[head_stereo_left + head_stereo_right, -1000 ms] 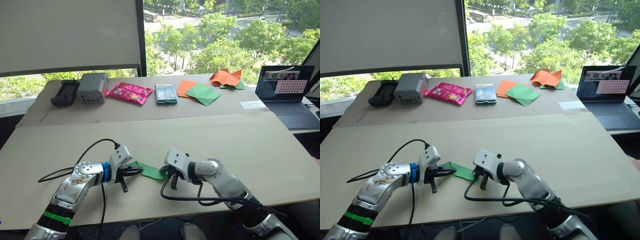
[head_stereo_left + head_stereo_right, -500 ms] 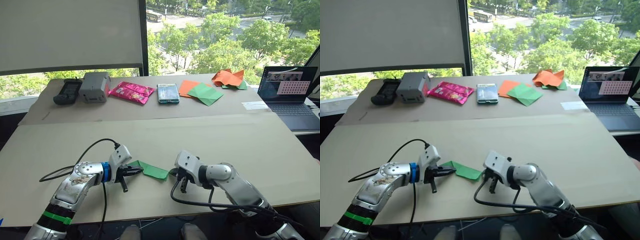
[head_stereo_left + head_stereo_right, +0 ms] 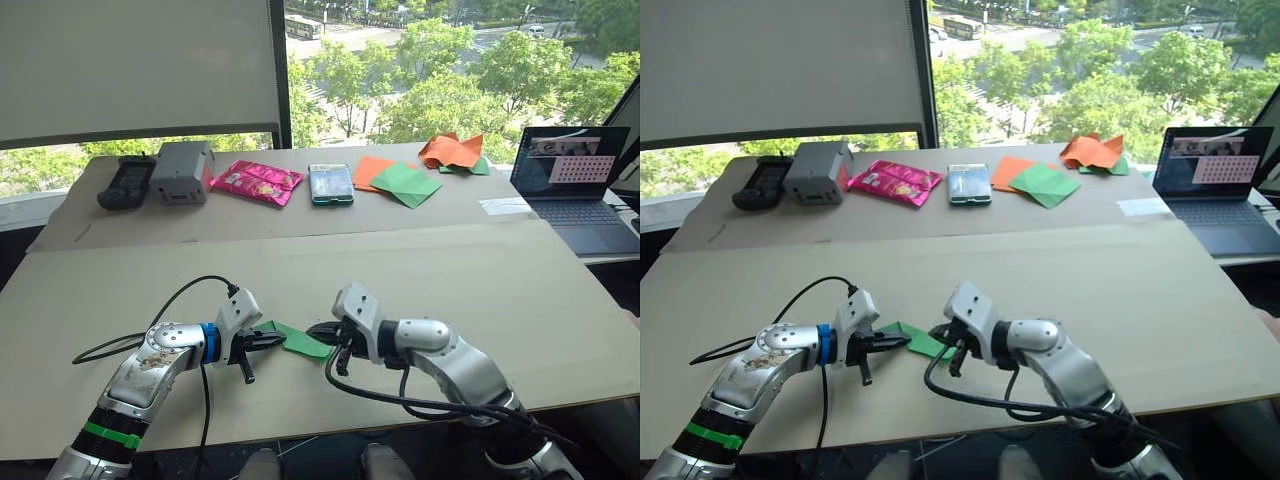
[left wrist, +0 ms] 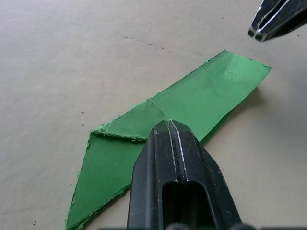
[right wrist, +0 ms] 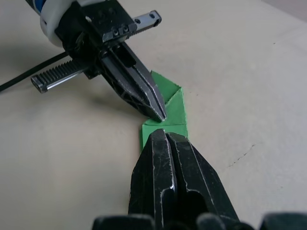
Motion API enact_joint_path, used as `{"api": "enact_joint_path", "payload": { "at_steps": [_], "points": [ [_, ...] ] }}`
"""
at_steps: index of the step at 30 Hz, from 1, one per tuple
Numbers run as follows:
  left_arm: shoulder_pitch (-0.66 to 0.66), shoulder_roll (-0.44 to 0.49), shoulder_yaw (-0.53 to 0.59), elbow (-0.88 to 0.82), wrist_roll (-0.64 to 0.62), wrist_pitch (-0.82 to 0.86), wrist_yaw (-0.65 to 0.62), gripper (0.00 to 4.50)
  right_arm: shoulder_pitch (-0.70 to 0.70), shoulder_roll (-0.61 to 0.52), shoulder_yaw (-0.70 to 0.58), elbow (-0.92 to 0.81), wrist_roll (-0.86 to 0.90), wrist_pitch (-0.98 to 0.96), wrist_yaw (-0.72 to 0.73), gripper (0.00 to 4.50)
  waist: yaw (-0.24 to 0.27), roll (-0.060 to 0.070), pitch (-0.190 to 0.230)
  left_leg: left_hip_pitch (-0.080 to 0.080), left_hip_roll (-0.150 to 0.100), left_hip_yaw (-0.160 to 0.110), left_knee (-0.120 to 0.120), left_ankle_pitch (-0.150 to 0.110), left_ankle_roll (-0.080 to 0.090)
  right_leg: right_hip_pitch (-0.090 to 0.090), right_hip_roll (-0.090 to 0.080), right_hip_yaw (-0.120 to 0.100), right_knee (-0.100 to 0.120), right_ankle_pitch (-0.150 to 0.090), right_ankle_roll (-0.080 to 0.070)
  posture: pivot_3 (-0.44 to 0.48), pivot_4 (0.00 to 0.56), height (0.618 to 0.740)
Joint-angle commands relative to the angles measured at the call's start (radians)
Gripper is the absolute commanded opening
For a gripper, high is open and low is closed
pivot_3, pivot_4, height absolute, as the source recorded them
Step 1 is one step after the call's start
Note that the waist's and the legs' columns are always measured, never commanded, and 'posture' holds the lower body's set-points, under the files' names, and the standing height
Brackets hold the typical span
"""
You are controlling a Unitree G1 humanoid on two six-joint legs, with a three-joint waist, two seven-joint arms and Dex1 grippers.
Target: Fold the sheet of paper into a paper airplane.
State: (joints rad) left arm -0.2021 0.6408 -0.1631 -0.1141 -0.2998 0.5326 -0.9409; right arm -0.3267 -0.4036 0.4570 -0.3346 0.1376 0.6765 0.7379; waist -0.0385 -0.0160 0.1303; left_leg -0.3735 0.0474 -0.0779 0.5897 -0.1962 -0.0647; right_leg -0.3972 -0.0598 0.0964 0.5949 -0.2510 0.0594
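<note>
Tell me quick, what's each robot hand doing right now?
Left gripper: fingers shut, tips pressing on the paper airplane.
Right gripper: fingers shut, holding nothing, poised over the paper.

**What is hidden or cut off**

In the right wrist view the right gripper covers the near end of the airplane; its far part shows beyond the closed fingertips. In the left wrist view the left gripper hides the airplane's middle edge, and the picture's bottom cuts off its near corner. Beside the airplane, whether either gripper pinches or merely presses the paper cannot be told. The laptop screen is too small to read.
</note>
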Motion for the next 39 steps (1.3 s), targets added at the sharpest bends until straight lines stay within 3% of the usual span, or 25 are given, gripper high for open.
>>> {"api": "enact_joint_path", "payload": {
  "at_steps": [1, 11, 26, 39],
  "points": [
    [0.015, 0.009, -0.026, 0.006, 0.022, 0.024, 0.001, 0.00, -0.003, -0.005, 0.027, 0.033, -0.032, -0.052, 0.001, 0.01, -0.001, 0.000, 0.000, 0.000, 0.000, 0.000, 0.000, 0.000, 0.000, 0.000, 0.000, 0.000, 0.000, 0.000, 0.000, 0.000, 0.150, 0.721],
    [-0.056, -0.005, -0.022, -0.012, -0.002, 0.054, -0.008, 0.00, -0.017, 0.006, 0.059, 0.156, -0.071, 0.071, -0.031, 0.01, -0.003, 0.000, 0.000, 0.001, 0.000, 0.000, 0.000, 0.000, 0.000, 0.001, 0.000, 0.000, 0.000, 0.000, 0.000, 0.000, 0.150, 0.721],
    [-0.220, -0.027, -0.088, 0.180, 0.069, -0.039, -0.089, 0.00, -0.027, 0.004, 0.121, 0.219, -0.107, 0.091, -0.041, 0.01, -0.007, -0.001, -0.002, 0.004, 0.000, 0.000, 0.000, 0.000, 0.000, 0.003, 0.001, 0.000, 0.001, 0.000, 0.000, 0.000, 0.150, 0.721],
    [-0.203, -0.044, -0.129, 0.188, 0.108, -0.072, -0.119, 0.00, -0.035, 0.003, 0.122, 0.221, -0.107, 0.103, -0.047, 0.01, -0.007, -0.001, -0.002, 0.005, 0.000, -0.001, 0.000, 0.000, 0.000, 0.004, 0.001, 0.000, 0.001, 0.000, 0.000, 0.000, 0.150, 0.721]
  ]
}}
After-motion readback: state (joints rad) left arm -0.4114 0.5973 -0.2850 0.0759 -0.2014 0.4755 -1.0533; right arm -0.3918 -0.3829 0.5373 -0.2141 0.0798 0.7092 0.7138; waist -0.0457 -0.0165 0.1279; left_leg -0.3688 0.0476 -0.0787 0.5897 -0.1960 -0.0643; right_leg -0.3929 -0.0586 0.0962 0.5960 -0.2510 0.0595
